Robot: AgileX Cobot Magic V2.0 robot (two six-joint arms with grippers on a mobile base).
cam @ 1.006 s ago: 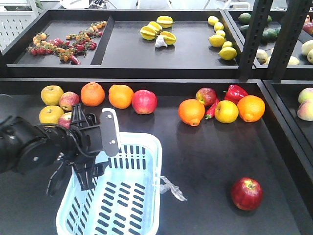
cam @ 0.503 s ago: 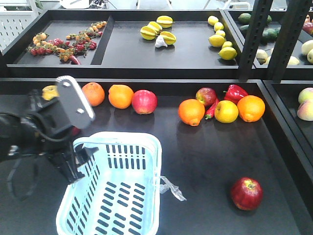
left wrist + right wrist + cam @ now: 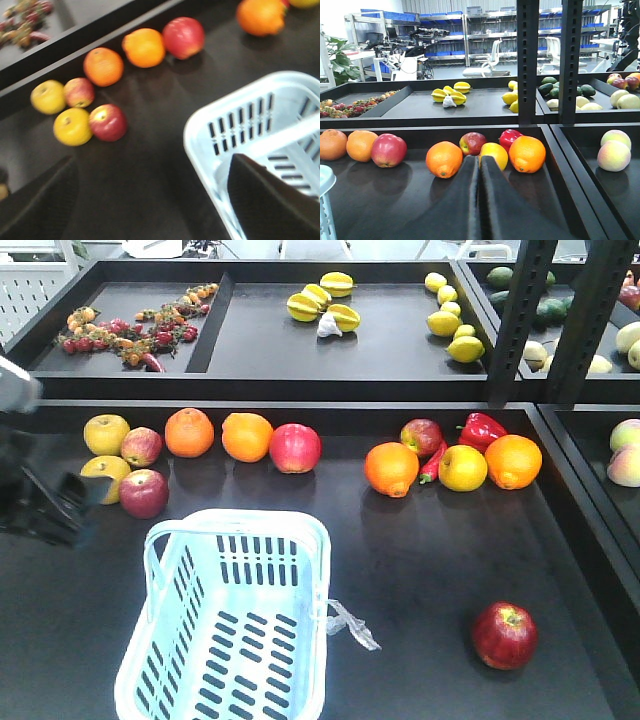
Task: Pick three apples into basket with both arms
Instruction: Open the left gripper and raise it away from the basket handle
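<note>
Four apples (image 3: 107,121) near left hand (image 3: 151,164)

I get bright, even overhead light, a soft shadow under the apple (image 3: 504,636); my left wrist view is smeared, the basket (image 3: 235,107) fuzzy; right wrist view crisp

No legible text, label, brand or number on anything in view.

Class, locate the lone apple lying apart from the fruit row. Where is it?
In the front view the apple lies at lower right on the dark tray, alone, right of the basket and its plastic scrap.
</note>
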